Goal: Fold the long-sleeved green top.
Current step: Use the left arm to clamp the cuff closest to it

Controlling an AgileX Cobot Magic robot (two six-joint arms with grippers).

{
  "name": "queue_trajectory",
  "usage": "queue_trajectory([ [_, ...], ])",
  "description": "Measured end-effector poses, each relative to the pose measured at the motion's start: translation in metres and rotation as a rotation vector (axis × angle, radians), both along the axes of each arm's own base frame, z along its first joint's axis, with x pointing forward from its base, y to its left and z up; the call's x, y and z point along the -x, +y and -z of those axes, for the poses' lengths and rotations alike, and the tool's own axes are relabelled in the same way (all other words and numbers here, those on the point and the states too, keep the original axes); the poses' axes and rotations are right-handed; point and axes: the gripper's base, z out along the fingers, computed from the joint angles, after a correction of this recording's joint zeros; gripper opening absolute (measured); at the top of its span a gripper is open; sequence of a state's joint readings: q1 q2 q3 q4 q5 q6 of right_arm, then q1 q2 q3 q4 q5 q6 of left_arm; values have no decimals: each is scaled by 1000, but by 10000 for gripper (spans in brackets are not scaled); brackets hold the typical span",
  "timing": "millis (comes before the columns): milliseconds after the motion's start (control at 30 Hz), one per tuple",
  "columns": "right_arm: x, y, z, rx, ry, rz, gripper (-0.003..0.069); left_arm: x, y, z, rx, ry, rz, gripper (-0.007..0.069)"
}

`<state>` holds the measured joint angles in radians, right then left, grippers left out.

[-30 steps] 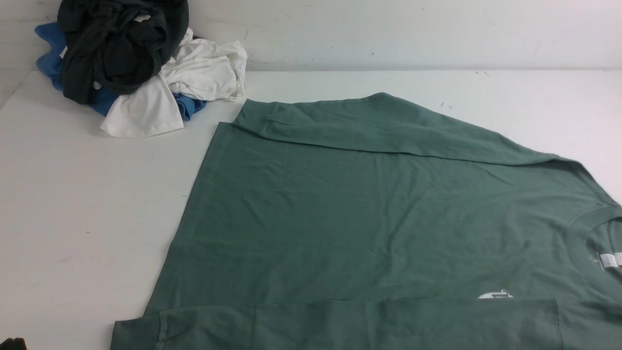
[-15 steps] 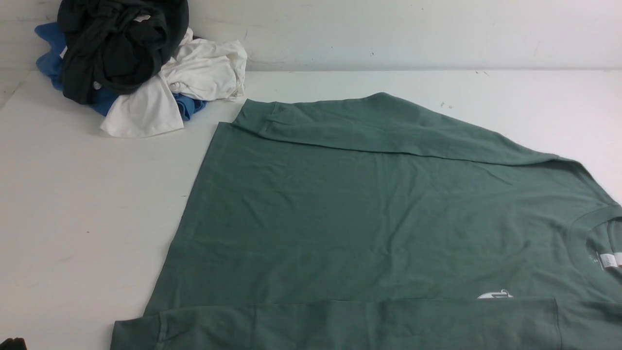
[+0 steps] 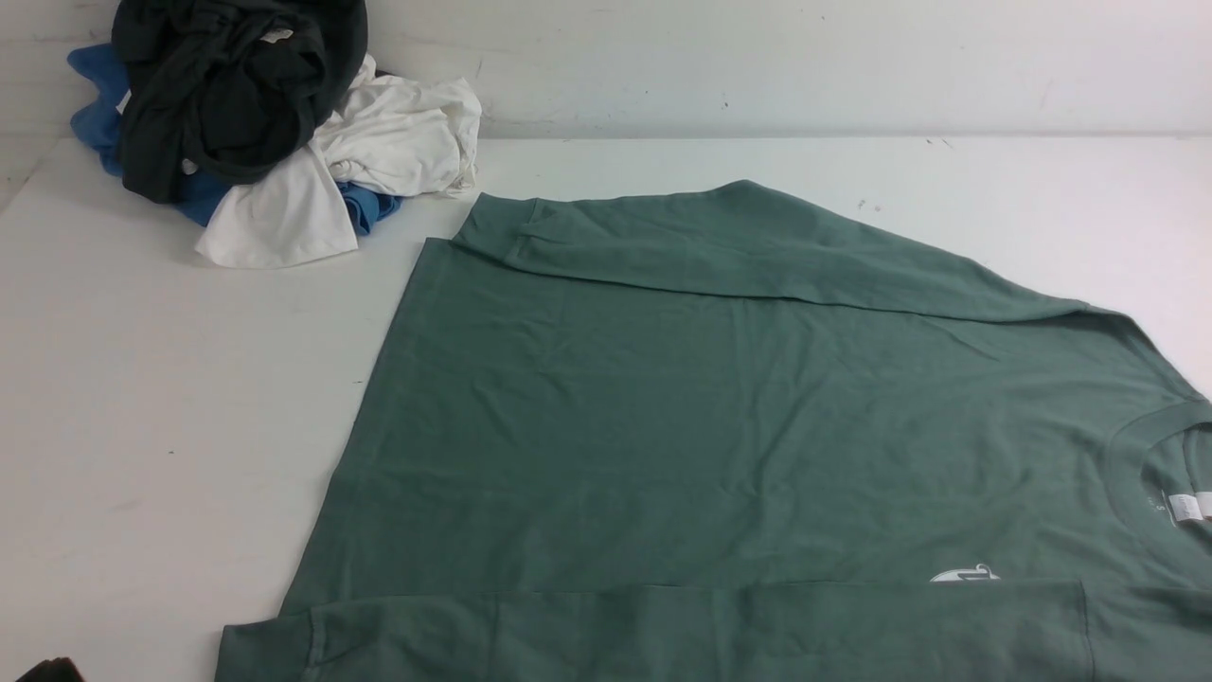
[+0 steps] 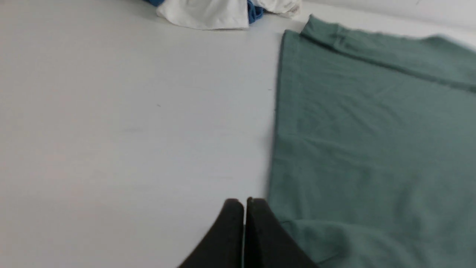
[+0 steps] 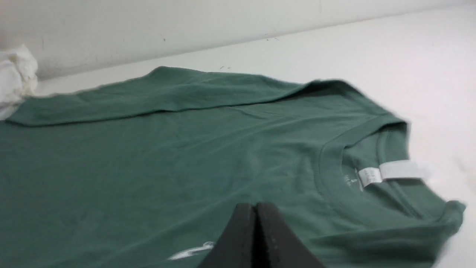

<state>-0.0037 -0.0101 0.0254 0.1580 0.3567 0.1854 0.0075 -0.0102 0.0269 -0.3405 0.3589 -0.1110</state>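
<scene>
The green long-sleeved top [image 3: 739,426] lies flat on the white table [image 3: 170,398], neck to the right, with both sleeves folded in over the body. Its white neck label [image 3: 1188,507] and white chest logo [image 3: 964,574] show. My left gripper [image 4: 244,203] is shut and empty, over bare table just beside the top's hem edge [image 4: 277,149]; only its dark tip [image 3: 47,671] shows in the front view. My right gripper [image 5: 256,206] is shut and empty, in the air on the near side of the top [image 5: 148,156], short of the chest [image 5: 193,251] and the logo. It is out of the front view.
A pile of clothes sits at the table's far left corner: a black garment [image 3: 227,85] on top of white [image 3: 379,142] and blue [image 3: 95,104] ones. A white wall [image 3: 757,66] runs along the table's far edge.
The left gripper's dark tip has shifted slightly to the right at the bottom left corner of the front view. The top has not moved.
</scene>
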Motion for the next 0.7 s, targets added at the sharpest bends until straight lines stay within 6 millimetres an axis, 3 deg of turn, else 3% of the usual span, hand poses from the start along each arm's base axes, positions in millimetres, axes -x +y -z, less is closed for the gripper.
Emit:
queue_trajectory([
  [67, 0, 2, 0, -133, 4, 2, -15, 0, -4, -2, 209, 3, -11, -7],
  [100, 0, 5, -1, -330, 9, 3, -15, 0, -7, -5, 407, 5, -20, -7],
  [167, 0, 9, -2, -561, 23, 2, -15, 0, -10, -8, 588, 9, -24, -7],
  [267, 0, 13, -5, -797, 28, -4, -15, 0, -12, -11, 693, 8, -21, -7],
  [500, 0, 13, -6, -775, 17, -16, -15, -1, -11, -13, 710, -15, -25, -7],
  [567, 0, 13, -6, -741, 12, -21, -15, 0, -11, -18, 637, -39, -1, -7],
  [700, 1, 13, -14, -563, -27, -56, -15, 10, -14, -67, 295, -201, 117, -7],
])
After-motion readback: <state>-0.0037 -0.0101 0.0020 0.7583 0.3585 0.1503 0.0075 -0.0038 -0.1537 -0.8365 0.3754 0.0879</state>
